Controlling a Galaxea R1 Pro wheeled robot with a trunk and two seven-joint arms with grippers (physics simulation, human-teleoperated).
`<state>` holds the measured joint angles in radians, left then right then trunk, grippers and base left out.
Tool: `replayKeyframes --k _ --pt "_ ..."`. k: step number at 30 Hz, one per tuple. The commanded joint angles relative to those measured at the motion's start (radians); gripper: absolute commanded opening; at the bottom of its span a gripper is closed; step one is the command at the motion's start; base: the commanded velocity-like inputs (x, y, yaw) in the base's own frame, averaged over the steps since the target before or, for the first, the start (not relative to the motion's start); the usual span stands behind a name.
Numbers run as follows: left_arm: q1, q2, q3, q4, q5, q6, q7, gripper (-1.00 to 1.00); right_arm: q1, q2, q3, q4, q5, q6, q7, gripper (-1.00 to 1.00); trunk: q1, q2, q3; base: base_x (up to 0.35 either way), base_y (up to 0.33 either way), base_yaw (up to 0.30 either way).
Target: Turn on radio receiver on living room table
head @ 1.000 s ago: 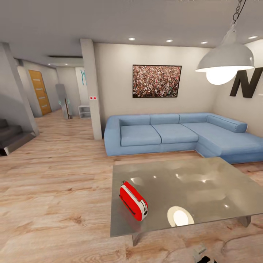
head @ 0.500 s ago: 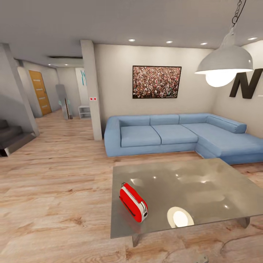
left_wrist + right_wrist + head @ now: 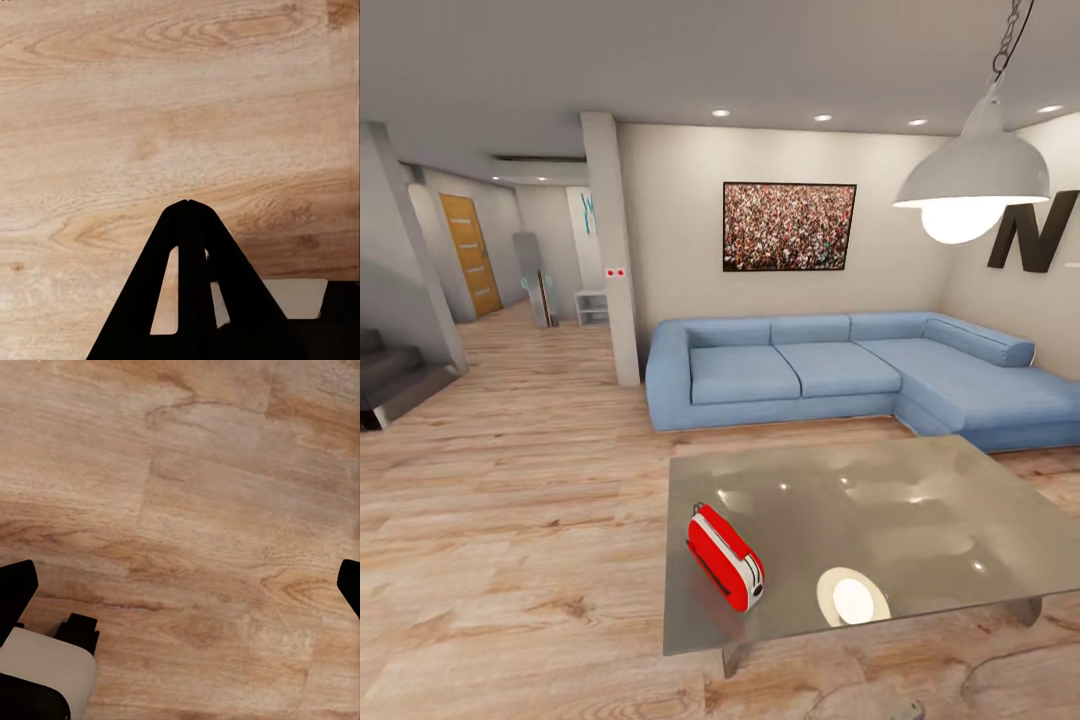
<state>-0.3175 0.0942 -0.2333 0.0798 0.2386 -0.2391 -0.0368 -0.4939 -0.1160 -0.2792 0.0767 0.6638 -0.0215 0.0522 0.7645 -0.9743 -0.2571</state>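
The red radio receiver (image 3: pixel 726 556) with white edge trim stands on the near left part of the glossy grey table (image 3: pixel 900 500) in the living room, its narrow end turned toward me. In the left wrist view my left gripper (image 3: pixel 187 204) is shut, its dark fingers meeting at one tip above the light wood floor (image 3: pixel 150 112). In the right wrist view my right gripper (image 3: pixel 184 585) is open, with one dark fingertip (image 3: pixel 16 585) at each side edge and bare floor between them. Neither gripper holds anything.
A blue L-shaped sofa (image 3: pixel 840 370) runs behind the table, under a framed crowd picture (image 3: pixel 790 225). A white pendant lamp (image 3: pixel 972 170) hangs over the table's right side. A pillar (image 3: pixel 610 250), dark stairs (image 3: pixel 390 375) and a hallway with a wooden door (image 3: pixel 470 255) lie to the left.
The head camera has shifted slightly, so the table and radio sit a little lower in the picture. A grey robot part at the bottom edge has nearly slid out of view.
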Motion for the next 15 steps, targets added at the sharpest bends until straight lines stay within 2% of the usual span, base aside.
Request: replayKeyframes --k 1,7,8,10,11,15 --pt "0.0 -0.009 0.0 0.0 0.002 -0.002 0.0 -1.0 0.0 0.001 0.0 0.0 -0.001 0.0 0.0 1.0 0.0 0.0 0.0 0.0 0.0 0.0" --pt "0.0 -0.048 0.001 0.001 0.002 0.004 -0.005 -1.0 0.0 0.001 0.0 0.0 0.0 0.0 0.0 1.0 0.0 0.0 0.0 0.0 0.0 0.0" --pt "0.0 -0.059 0.002 0.001 0.002 0.006 -0.006 -1.0 0.0 0.001 0.0 0.0 0.0 0.0 0.0 1.0 0.0 0.0 0.0 0.0 0.0 0.0" --pt "0.0 -0.102 0.002 0.002 0.002 0.007 -0.009 -1.0 0.0 0.001 0.0 0.0 0.0 0.0 0.0 1.0 0.0 0.0 0.0 0.0 0.0 0.0" --pt "0.001 -0.112 0.002 0.002 0.002 0.008 -0.009 -1.0 0.0 0.001 0.0 0.0 0.0 0.0 0.0 1.0 0.0 0.0 0.0 0.0 0.0 0.0" --pt "0.001 -0.131 0.002 0.002 0.002 0.008 -0.009 -1.0 0.0 0.001 0.0 0.0 0.0 0.0 0.0 1.0 0.0 0.0 0.0 0.0 0.0 0.0"
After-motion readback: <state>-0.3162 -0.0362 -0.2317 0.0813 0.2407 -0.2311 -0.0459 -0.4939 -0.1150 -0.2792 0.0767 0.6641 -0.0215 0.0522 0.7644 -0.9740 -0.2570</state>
